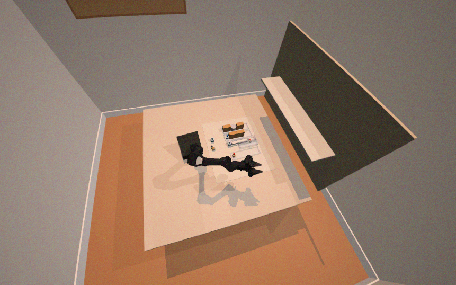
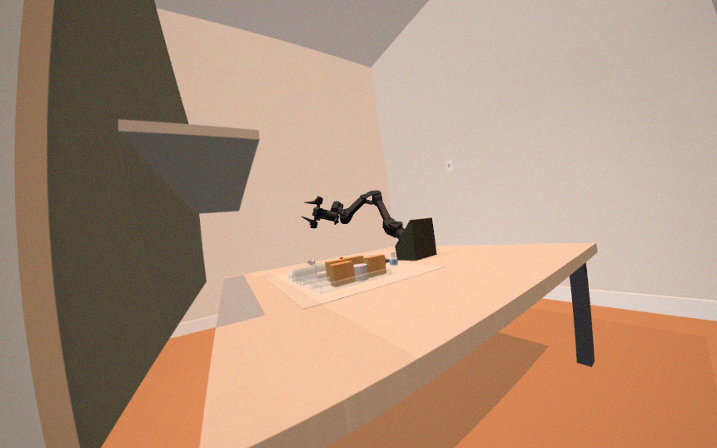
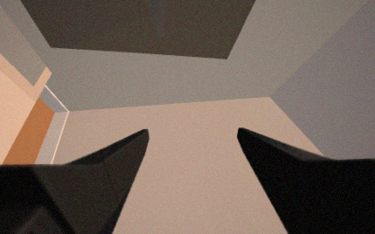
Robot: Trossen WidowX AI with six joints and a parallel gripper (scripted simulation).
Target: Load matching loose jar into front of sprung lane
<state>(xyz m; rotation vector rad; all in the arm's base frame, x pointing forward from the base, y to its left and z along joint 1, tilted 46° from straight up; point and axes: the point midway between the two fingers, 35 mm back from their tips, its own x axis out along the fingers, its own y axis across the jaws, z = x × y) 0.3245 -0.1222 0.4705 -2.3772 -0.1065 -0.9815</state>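
Note:
My gripper (image 1: 260,168) (image 2: 305,211) (image 3: 193,133) is open and empty, held high above the front edge of the pale mat (image 1: 222,173) (image 2: 316,297). In the wrist view it faces the wall and shows no jar. Clear lanes (image 1: 249,141) (image 2: 307,276) lie on the mat. A small blue-lidded jar (image 1: 229,143) stands at the near end of one lane. A red-lidded jar stands in another lane. Loose small jars stand nearby: a blue-lidded jar (image 1: 213,140) (image 2: 393,257) and an orange-lidded jar (image 1: 213,148). They are too small to tell more.
Brown boxes (image 1: 237,133) (image 2: 341,271) and a white cylinder (image 1: 233,126) (image 2: 360,271) stand at the mat's back. The arm's dark base block (image 1: 187,141) (image 2: 417,239) is beside the mat. A wall panel with a shelf (image 1: 296,116) (image 2: 193,161) rises past the table's edge.

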